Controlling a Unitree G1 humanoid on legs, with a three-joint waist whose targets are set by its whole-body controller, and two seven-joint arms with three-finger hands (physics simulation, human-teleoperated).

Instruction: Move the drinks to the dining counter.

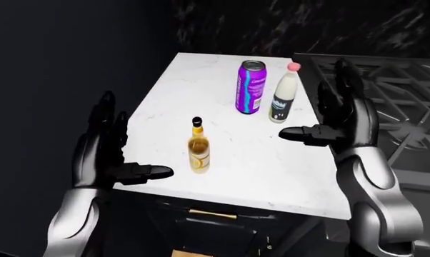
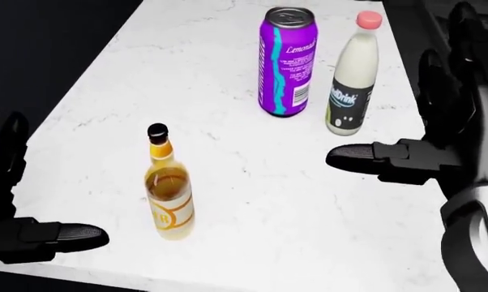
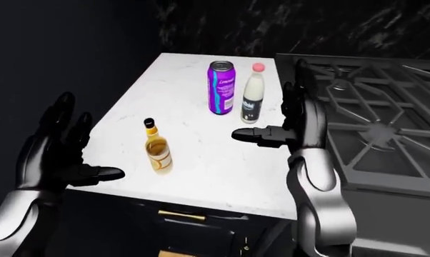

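Three drinks stand upright on a white marble counter [image 2: 228,36]. An amber bottle [image 2: 169,191] with a black cap is nearest. A purple lemonade can [image 2: 286,61] and a white bottle [image 2: 354,79] with a pink cap stand side by side toward the top of the head view. My right hand [image 1: 312,110] is open, held just right of the white bottle, thumb pointing left, touching nothing. My left hand [image 1: 133,139] is open too, left of the amber bottle at the counter's near-left corner, and holds nothing.
A black gas stove [image 1: 397,91] with iron grates adjoins the counter on the right. Below the counter's near edge is a dark drawer with a brass handle [image 1: 211,214]. A dark wall lies along the left, and dark marble stands behind the counter.
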